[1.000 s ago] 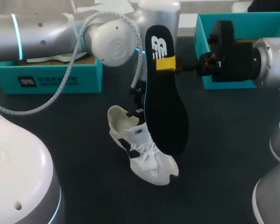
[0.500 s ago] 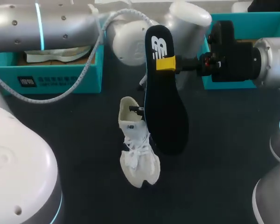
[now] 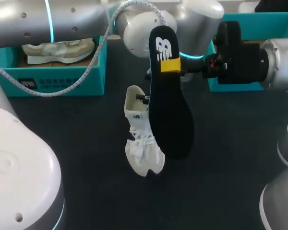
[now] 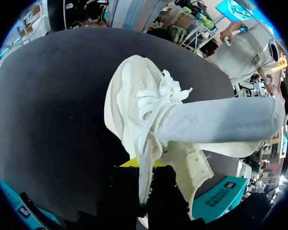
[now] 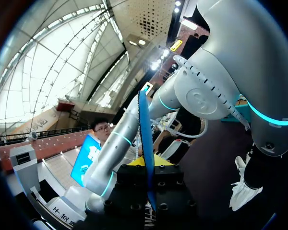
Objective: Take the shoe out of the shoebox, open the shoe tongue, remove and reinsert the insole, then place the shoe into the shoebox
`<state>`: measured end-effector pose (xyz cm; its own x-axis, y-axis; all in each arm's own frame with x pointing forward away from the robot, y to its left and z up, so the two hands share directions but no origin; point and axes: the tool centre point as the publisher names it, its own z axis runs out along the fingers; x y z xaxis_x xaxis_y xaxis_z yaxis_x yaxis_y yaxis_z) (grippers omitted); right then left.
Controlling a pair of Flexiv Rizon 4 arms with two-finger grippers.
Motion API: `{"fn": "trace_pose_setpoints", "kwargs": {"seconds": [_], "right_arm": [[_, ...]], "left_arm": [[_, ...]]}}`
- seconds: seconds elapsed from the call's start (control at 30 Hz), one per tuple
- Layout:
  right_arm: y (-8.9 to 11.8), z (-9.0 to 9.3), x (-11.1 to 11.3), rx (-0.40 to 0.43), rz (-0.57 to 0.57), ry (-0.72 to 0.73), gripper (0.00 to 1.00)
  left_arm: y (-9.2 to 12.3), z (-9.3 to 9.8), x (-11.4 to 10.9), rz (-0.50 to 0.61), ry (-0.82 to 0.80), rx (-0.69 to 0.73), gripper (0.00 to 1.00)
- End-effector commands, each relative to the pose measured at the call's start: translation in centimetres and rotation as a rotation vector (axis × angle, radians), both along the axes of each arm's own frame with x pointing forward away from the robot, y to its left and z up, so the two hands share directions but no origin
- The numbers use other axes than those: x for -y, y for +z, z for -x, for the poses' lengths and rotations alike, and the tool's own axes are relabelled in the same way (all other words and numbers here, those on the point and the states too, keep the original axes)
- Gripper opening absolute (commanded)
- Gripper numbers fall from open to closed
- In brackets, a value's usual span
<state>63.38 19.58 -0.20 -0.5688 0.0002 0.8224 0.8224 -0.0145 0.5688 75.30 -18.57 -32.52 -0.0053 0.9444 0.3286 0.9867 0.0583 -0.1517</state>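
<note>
left arm: my left arm comes in from the upper left corner, reaches past the middle and bends down at the wrist.
right arm: my right arm lies level, coming in from the right.
left fingers: my left fingers are clenched on the heel collar of the white knit sneaker, which hangs toe-down over the dark counter.
right fingers: my right fingers pinch the long black foam insole, held upright just beside the sneaker.
left wrist view: thick laces, ribbed knit, and the sneaker's long pale tongue.
right wrist view: the insole edge-on, a thin blue line.
box: the teal cardboard shoebox holds another pale sneaker.
</note>
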Motion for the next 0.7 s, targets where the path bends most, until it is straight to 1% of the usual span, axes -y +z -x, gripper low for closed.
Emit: {"fn": "trace_pose_setpoints", "kwargs": {"seconds": [0.03,0.17,0.27,0.43,0.57,0.63,0.7], "right_arm": [[0.0,-0.1,-0.3,-0.002,0.004,-0.001,0.00],[0.0,-0.1,-0.3,-0.002,0.004,-0.001,0.00],[0.0,-0.1,-0.3,-0.002,0.004,-0.001,0.00],[0.0,-0.1,-0.3,-0.002,0.004,-0.001,0.00],[0.0,-0.1,-0.3,-0.002,0.004,-0.001,0.00],[0.0,-0.1,-0.3,-0.002,0.004,-0.001,0.00],[0.0,-0.1,-0.3,-0.002,0.004,-0.001,0.00]], "left_arm": [[-0.3,-0.3,1.4,0.002,-0.025,0.021,0.00],[-1.0,-0.7,2.4,0.000,-0.034,0.035,0.00],[-1.3,-0.5,2.8,-0.003,-0.017,0.055,0.00],[-1.9,0.0,2.7,-0.005,0.049,0.052,0.00],[-3.1,0.5,2.6,-0.021,0.050,0.046,0.00],[-3.9,0.4,2.4,-0.045,0.055,0.055,0.00],[-4.4,0.4,2.4,-0.040,0.058,0.053,0.00]]}}
